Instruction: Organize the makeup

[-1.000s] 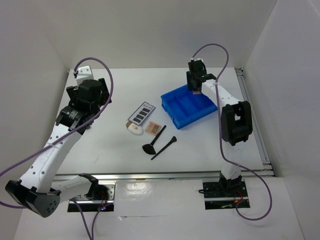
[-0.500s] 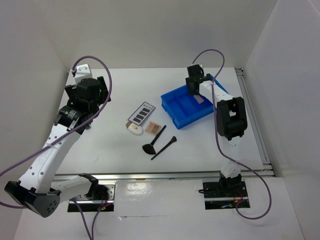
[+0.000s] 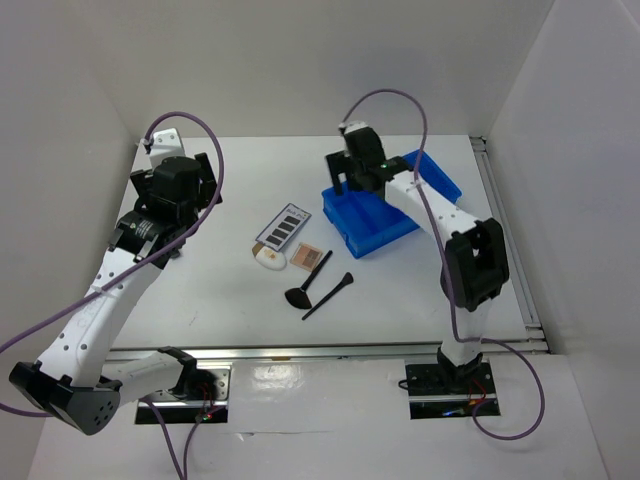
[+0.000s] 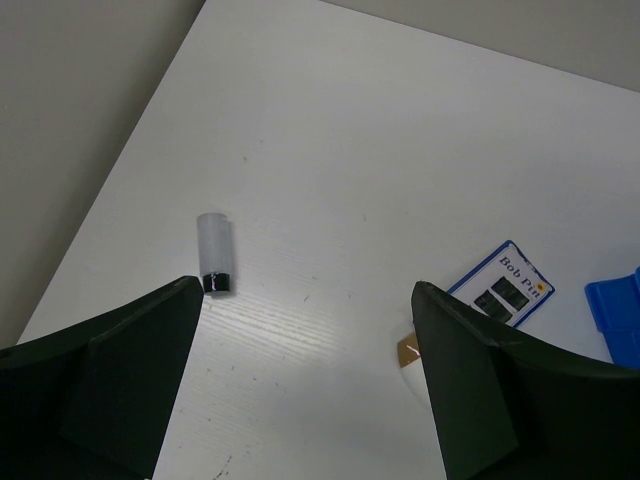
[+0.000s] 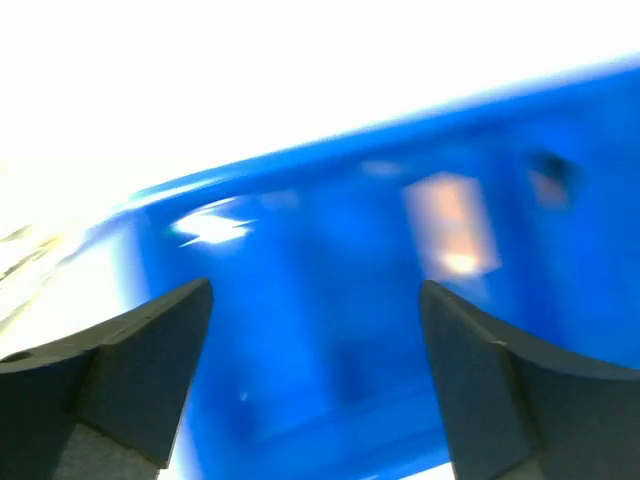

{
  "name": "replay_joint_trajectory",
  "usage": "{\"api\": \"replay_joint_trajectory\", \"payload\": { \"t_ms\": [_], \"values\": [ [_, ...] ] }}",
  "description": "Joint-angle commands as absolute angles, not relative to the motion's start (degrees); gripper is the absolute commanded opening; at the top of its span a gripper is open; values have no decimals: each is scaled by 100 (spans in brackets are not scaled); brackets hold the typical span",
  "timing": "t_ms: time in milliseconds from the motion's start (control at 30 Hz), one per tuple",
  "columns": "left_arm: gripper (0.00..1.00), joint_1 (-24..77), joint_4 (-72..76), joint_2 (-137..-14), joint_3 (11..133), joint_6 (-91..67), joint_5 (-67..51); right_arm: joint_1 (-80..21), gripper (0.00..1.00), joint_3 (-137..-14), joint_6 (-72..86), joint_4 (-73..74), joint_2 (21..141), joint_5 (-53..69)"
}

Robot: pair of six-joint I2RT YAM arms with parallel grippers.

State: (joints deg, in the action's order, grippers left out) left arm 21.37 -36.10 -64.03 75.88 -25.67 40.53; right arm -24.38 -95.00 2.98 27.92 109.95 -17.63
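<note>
White tabletop runs out from my two bases, with plain pale walls around it. Nearest to me lie the two thin black brushes, side by side and both slanting up to the right: the broad-headed brush on the left, the slimmer brush on the right. The broad-headed one's handle tip ends just beside the pink-tan square compact. Just left of that compact sits the white sponge, close against the near end of the dark palette, which lies flat and angled. All of this makeup is out on the bare table, left of the blue tray.

My left gripper hangs above the left part of the table, fingers spread wide with nothing between them. Through the gap I see a small pale tube with a dark cap lying alone on the table, well apart from the palette at the right of that view.

Farther off, my right gripper reaches over the tray's far-left part, fingers wide apart and holding nothing. Its view is blurred: blue walls, and a pale pink patch inside the tray that I cannot identify.
</note>
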Motion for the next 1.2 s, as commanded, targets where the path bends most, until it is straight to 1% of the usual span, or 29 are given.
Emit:
{"api": "replay_joint_trajectory", "payload": {
  "t_ms": [0,167,233,333,467,833,1133,1167],
  "values": [
    [100,2162,-3525,-6250,7796,-2506,4052,-3312,99,-8985,-315,2637,10354,-91],
    [100,2162,-3410,-6064,7796,-2435,4052,-3971,100,-8895,-614,2926,10853,-35],
    [100,2162,-3410,-6012,7796,-2435,4052,-4165,100,-8895,-764,2927,11099,-280],
    [100,2162,-3480,-5854,7796,-2435,4113,-4411,100,-8675,-993,2716,11206,-326],
    [100,2162,-3366,-5661,7743,-2330,4113,-4474,100,-8508,-1125,2522,11320,-325],
    [100,2162,-3366,-5774,7743,-2329,4113,-4526,100,-8613,-1230,2409,12058,53],
    [100,2162,-3366,-5827,7690,-2329,4061,-4526,100,-8412,-1117,2294,12173,176],
    [100,2162,-3366,-5827,7690,-2329,4061,-4526,99,-8342,-1116,2294,12173,176]
  ]
}}
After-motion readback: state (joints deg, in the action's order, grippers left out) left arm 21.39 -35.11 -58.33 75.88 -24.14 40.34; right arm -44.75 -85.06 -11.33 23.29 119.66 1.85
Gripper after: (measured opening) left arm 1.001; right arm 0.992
